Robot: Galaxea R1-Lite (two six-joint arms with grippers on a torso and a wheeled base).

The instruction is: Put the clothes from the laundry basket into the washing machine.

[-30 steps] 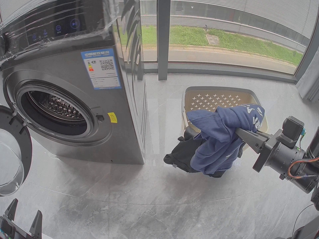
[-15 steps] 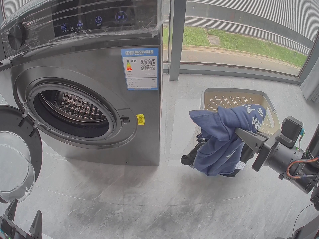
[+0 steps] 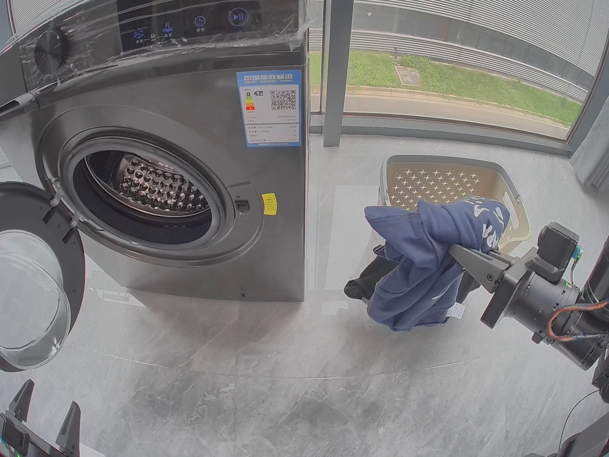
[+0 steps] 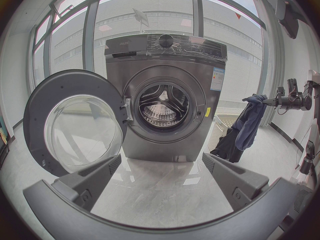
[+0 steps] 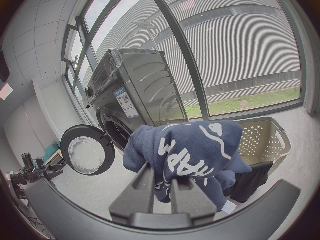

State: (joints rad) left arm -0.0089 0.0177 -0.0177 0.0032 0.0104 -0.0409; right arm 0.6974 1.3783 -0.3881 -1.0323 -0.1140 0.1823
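Low at far left: left claw (image 3: 49, 407) released, fingers spread, nothing between them. It hangs just below the swung-out door (image 3: 28, 287) of the washing machine (image 3: 269, 255).

Door hinged on the machine's left side and standing wide. Drum mouth (image 3: 149, 188) unobstructed, dark inside, no cloth visible in it.

Right of the machine, across a strip of bare floor (image 3: 285, 376): a black garment (image 3: 368, 284) drapes over the near wall of the laundry basket (image 3: 438, 188) and trails down to the floor. Cannot tell whether it is snagged on the cloth in front of it.

Blue sweatshirt (image 3: 419, 255) is clear of the basket, bunched over the right claw (image 3: 469, 256). That claw is clenched on the sweatshirt's upper fold, and the rest hangs straight down, long axis vertical.

Judgement: the carry turns on one bearing. The drum mouth lies to the robot's left of the right claw, well apart, with the machine's front corner between them. The left claw is nearer the opening but empty, so the right arm has the load. The hanging tail would need to clear the door seal's lower lip.
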